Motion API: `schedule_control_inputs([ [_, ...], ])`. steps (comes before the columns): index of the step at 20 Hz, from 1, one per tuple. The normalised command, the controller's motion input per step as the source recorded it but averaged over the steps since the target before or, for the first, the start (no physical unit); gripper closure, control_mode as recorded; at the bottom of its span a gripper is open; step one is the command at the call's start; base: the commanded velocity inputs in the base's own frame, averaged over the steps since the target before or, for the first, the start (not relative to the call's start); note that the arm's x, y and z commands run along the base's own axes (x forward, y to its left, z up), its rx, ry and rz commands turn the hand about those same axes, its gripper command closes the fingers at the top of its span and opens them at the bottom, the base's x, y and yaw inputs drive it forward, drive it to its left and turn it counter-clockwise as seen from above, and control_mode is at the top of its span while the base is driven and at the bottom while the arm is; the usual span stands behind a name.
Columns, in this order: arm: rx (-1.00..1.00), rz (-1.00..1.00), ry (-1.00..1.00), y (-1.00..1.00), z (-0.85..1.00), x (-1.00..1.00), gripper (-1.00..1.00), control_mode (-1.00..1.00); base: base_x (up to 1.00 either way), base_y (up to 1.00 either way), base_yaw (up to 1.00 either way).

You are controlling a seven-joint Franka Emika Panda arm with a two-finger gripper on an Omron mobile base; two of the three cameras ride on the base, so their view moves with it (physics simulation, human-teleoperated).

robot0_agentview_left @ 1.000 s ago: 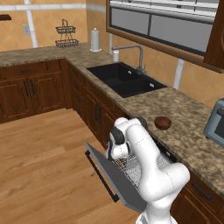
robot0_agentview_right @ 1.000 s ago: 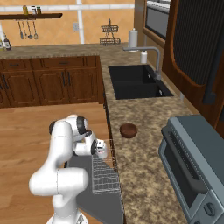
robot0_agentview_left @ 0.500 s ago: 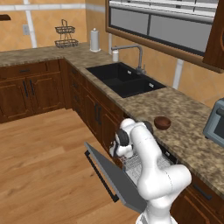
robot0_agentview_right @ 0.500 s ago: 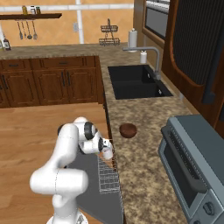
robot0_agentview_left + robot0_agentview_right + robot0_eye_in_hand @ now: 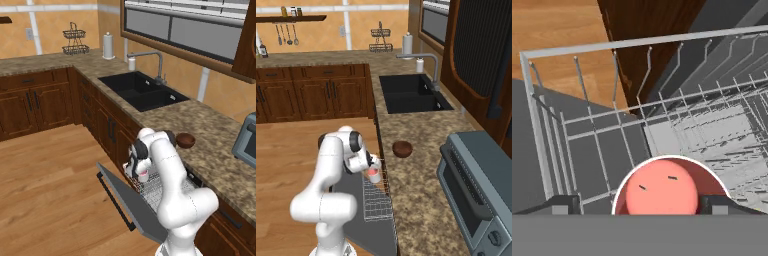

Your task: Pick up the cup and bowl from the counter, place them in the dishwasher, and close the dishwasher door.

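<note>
The white cup (image 5: 668,191) with its red-pink inside stands upright in the white wire rack (image 5: 587,125) of the open dishwasher. My gripper (image 5: 639,204) is right above it, open, with its fingertips (image 5: 563,204) spread wide on either side of the cup. From the base views the cup (image 5: 143,175) (image 5: 374,175) sits just under the gripper (image 5: 139,166) (image 5: 371,167) at the rack's (image 5: 161,188) far end. The grey dishwasher door (image 5: 129,202) (image 5: 350,201) lies folded down over the floor. The dark reddish-brown bowl (image 5: 185,140) (image 5: 402,148) rests on the granite counter (image 5: 212,152) (image 5: 418,202), apart from the arm.
A black sink (image 5: 142,91) (image 5: 411,96) with a faucet lies further along the counter. The grey toaster oven (image 5: 247,137) (image 5: 476,192) stands past the bowl. A paper-towel roll (image 5: 108,46) and a wire basket (image 5: 75,42) stand in the far corner. Wooden floor spreads beside the door.
The gripper rose off the cup. Its jaws have opened and let go of the cup, which now stands in the rack.
</note>
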Motion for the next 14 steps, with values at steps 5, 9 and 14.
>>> schedule_control_inputs([
  [5, -0.04, -0.05, -0.03, 0.09, 0.73, -0.55, -1.0, -1.0, 0.0, 0.0, 0.0],
  [9, 0.0, -0.05, -0.07, 0.02, 0.81, -0.91, -1.0, -1.0, 0.0, 0.0, 0.0],
  [14, 0.0, 0.0, -0.18, 0.06, 1.0, -0.53, -1.0, -1.0, 0.0, 0.0, 0.0],
])
